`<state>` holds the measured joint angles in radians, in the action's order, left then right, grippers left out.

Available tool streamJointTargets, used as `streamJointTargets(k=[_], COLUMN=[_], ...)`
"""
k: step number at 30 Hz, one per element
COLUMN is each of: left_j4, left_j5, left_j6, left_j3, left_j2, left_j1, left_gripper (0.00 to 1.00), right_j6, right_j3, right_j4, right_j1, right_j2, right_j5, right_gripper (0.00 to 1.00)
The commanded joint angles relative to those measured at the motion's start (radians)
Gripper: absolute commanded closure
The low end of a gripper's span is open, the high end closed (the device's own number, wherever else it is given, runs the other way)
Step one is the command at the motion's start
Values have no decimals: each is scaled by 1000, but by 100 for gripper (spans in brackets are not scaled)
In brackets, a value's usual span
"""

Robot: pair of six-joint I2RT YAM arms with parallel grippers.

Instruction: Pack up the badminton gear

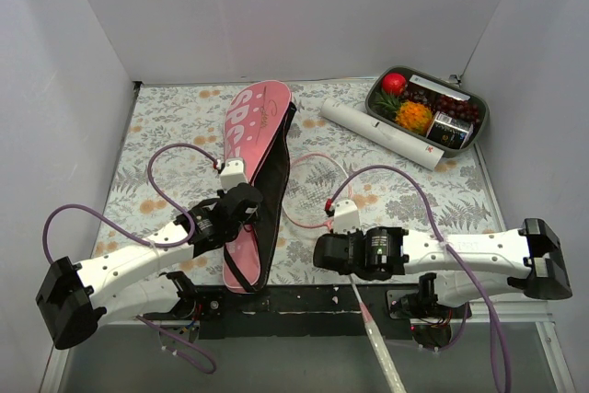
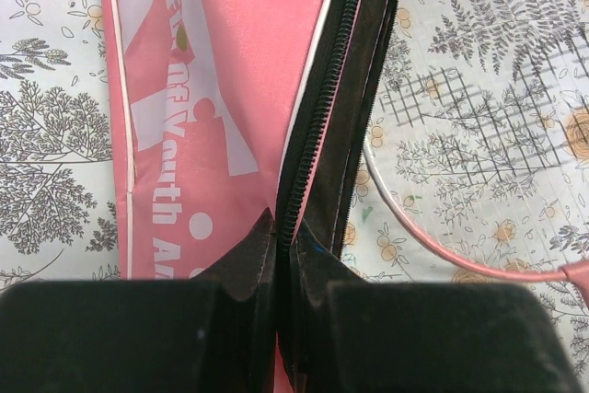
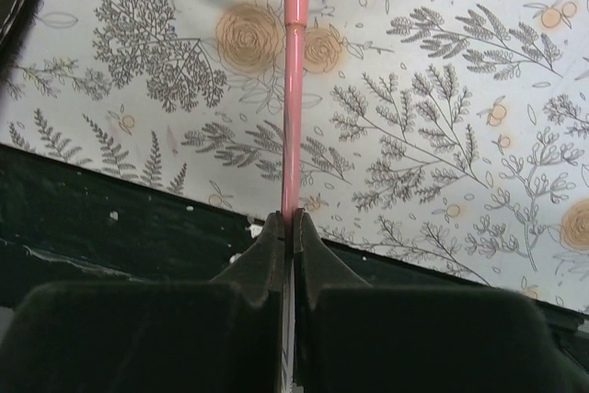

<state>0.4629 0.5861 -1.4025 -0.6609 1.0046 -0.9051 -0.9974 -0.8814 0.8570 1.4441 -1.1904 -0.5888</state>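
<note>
1. Top external view: the pink bag point(image 1: 262, 126) lies lengthwise on the floral worktop point(image 1: 175, 126). The racket point(image 1: 311, 189) lies just right of it, head beside the bag's black edge, white handle past the near edge. The white tube point(image 1: 382, 133) lies far right, near the grey tray point(image 1: 428, 108) of fruit. The left end effector point(image 1: 256, 209) is at the bag's black edge and the right end effector point(image 1: 329, 250) at the racket shaft.
2. Left wrist view: the left end effector point(image 2: 283, 241) is pinched narrow on the bag's black zipper edge. The racket's pink rim lies to the right.
3. Right wrist view: the right end effector point(image 3: 293, 227) is clamped on the pink racket shaft above the worktop's near edge.
</note>
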Motion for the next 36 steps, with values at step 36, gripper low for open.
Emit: streamJointTargets(k=[36], left_j4=[2], left_j5=[-42], left_j6=[8], left_j3=[-62], left_j2=[-70], left_j1=[6], left_gripper=[100], right_j6=[20], right_j3=[-219], right_j4=[-85], right_j1=[79], right_j2=[-167], right_j5=[-149], right_gripper=[99])
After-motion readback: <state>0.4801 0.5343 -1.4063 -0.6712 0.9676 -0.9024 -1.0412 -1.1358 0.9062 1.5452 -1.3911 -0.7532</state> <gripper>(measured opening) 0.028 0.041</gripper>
